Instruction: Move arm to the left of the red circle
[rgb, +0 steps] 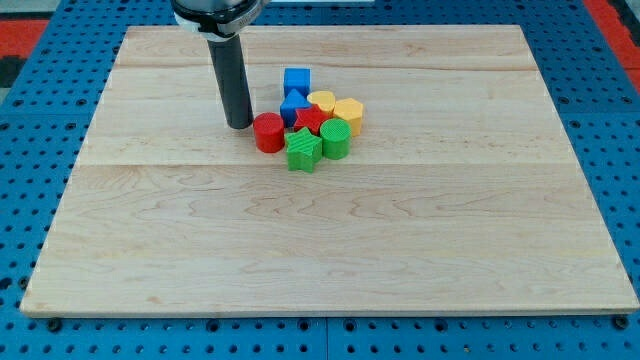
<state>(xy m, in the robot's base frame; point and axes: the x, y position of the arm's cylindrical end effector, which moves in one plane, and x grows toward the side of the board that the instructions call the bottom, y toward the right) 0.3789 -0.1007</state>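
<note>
The red circle (268, 132) is a short red cylinder at the left end of a tight cluster of blocks on the wooden board (330, 250). My tip (239, 125) rests on the board just left of the red circle, a narrow gap apart from it. The dark rod rises from the tip toward the view's top edge.
The cluster holds a blue cube (297, 80), a second blue block (293, 105), a red star-like block (312, 119), a yellow block (322, 101), a yellow hexagon (348, 114), a green star (303, 150) and a green cylinder (335, 139). A blue pegboard (40, 120) surrounds the board.
</note>
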